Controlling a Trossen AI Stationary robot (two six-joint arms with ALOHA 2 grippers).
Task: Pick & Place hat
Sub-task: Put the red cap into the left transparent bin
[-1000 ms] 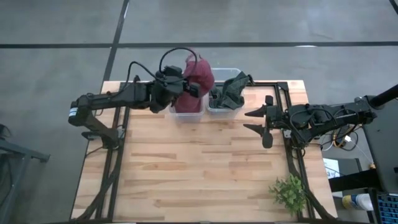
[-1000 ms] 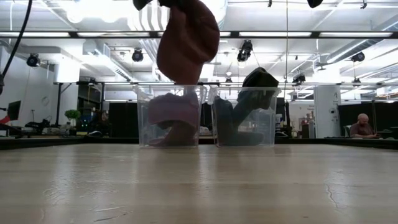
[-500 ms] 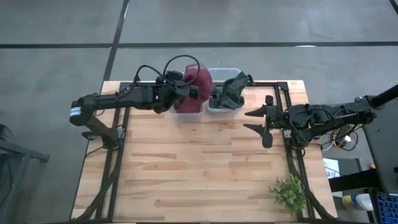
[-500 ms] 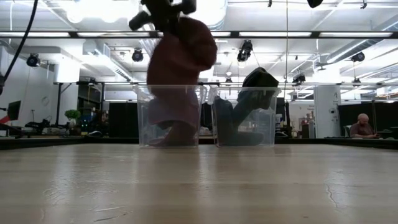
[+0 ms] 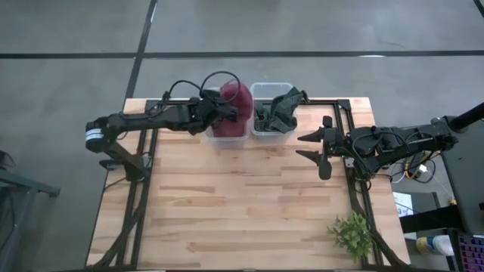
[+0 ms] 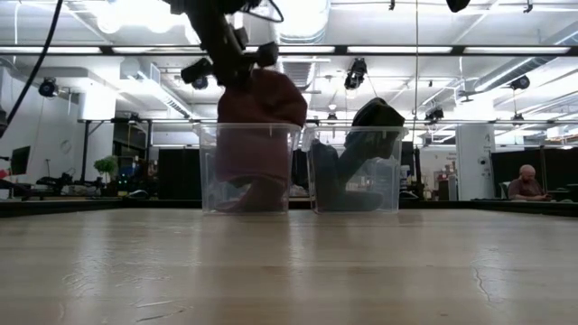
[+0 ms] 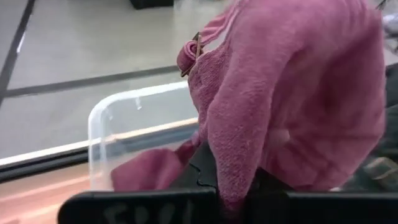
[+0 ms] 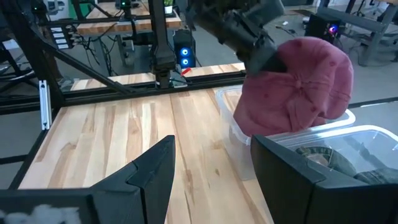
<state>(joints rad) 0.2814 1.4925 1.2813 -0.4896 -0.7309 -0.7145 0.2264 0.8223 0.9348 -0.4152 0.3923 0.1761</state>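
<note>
Left gripper [image 5: 227,112] positioned over the left bin [image 5: 227,138], fingers clamped together on the maroon hat [image 5: 237,102]. Hat held above and partly within that clear bin, crown bulging over the rim, as confirmed in the low view, where the hat [image 6: 260,99] sat at the bin's top edge and the bin [image 6: 248,194] stood on the table [image 6: 289,271]. More pink fabric noted inside the bin, below the held hat. In the left wrist view, hat [image 7: 292,93] draped over the closed fingers, with the bin's clear rim [image 7: 118,109] just behind it. Dark green hat [image 5: 281,109] lodged in the right bin [image 5: 270,130], which stood just beside the left bin, on its right as seen from above; part of the green hat stuck up above that bin's rim. Both bins placed at the far edge of the wooden table [image 5: 242,204]. Right gripper [image 5: 311,146] stationed well to the right of the left bin, over the table's right side, fingers spread apart and holding nothing. In the right wrist view, right gripper [image 8: 211,165] pointed toward the left bin [image 8: 236,127], with the maroon hat [image 8: 298,90] seen beyond the spread fingers. Small green plant [image 5: 352,233] located at the table's near right corner, well apart from the left bin. Seated person [image 6: 524,185] visible in the room far behind the table.
</note>
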